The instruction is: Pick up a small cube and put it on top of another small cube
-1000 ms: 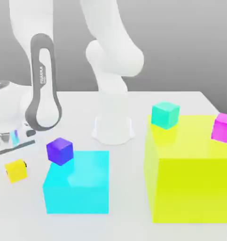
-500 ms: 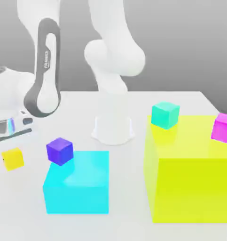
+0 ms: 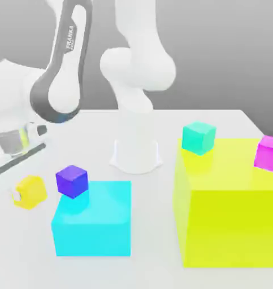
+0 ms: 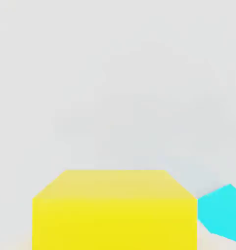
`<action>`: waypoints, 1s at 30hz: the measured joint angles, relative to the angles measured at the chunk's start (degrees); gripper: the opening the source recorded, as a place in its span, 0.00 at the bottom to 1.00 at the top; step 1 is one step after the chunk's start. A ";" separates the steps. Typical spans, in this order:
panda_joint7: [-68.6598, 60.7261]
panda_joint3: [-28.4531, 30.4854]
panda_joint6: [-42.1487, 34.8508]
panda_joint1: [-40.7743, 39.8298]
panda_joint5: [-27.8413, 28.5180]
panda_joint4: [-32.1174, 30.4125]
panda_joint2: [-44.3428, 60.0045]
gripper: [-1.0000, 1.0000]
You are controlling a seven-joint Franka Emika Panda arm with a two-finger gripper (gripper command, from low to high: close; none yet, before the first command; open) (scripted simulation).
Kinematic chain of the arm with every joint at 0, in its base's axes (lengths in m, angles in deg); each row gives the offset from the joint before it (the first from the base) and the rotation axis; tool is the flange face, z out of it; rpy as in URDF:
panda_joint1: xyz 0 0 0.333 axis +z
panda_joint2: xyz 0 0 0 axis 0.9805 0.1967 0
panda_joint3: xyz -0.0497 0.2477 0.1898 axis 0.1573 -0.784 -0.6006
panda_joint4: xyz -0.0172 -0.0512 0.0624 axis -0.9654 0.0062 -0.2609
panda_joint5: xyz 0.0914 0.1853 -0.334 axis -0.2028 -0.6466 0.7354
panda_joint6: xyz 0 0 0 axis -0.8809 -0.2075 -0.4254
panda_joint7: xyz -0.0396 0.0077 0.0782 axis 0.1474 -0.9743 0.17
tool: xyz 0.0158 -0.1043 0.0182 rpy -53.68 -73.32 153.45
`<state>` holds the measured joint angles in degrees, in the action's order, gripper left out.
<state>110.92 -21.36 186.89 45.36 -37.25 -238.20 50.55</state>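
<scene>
Small cube [image 3: 30, 192] at exterior view's left of mid block [image 3: 93, 226]; seemingly off table [image 3: 217, 121].

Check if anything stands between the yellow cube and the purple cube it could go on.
Nothing visible does. The yellow cube is just to the exterior view's left of the purple cube, with bare table between them. The purple cube's top is free.
</scene>
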 joint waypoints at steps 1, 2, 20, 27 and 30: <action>-2.81 -0.38 -1.86 1.40 -1.21 0.17 -1.30 0.00; -5.35 -0.85 -3.62 2.62 -2.24 0.27 -2.64 0.00; -35.48 -11.77 -29.55 24.56 -1.64 -0.29 -33.03 0.00; -42.37 -17.53 -37.49 32.82 3.92 -1.09 -44.59 0.00; -42.59 -20.13 -34.79 34.56 3.06 -4.61 -45.12 0.00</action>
<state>68.33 -41.49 152.11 79.91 -34.20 -242.82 5.43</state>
